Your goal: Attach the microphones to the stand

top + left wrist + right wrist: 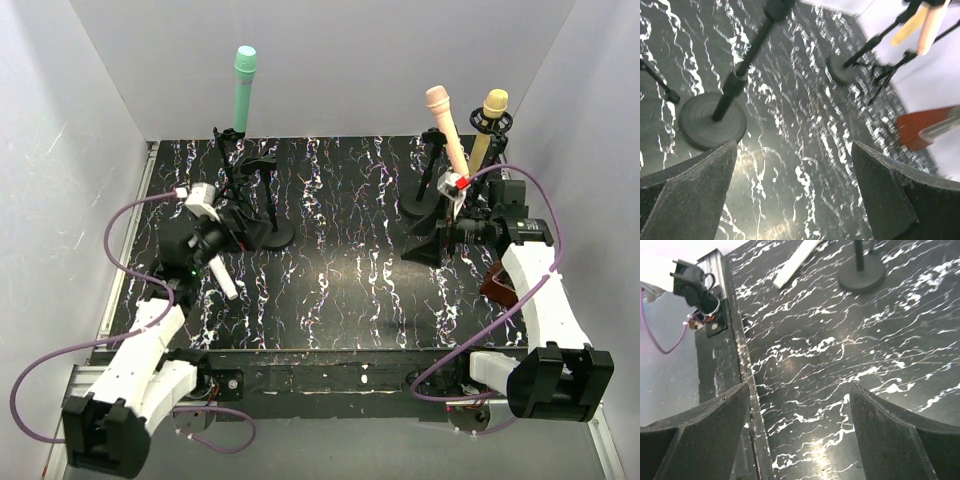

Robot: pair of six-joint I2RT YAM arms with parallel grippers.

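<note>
Three stand upright: teal microphone [244,85], peach microphone [447,130], yellow microphone [488,125]. White microphone [224,279] lies flat near the round stand base [280,237]. My left gripper [794,146] and right gripper [799,388] gape wide, empty.

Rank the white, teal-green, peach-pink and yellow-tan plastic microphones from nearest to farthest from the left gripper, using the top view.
1. White plastic microphone, lying on the table beside the left gripper.
2. Teal-green plastic microphone, upright, back left.
3. Peach-pink plastic microphone, back right.
4. Yellow-tan plastic microphone, farthest right.

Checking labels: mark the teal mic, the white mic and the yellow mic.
teal mic [242,95]: top view, upper handle.
white mic [224,279]: top view, middle of its body.
yellow mic [487,128]: top view, handle below the head.
</note>
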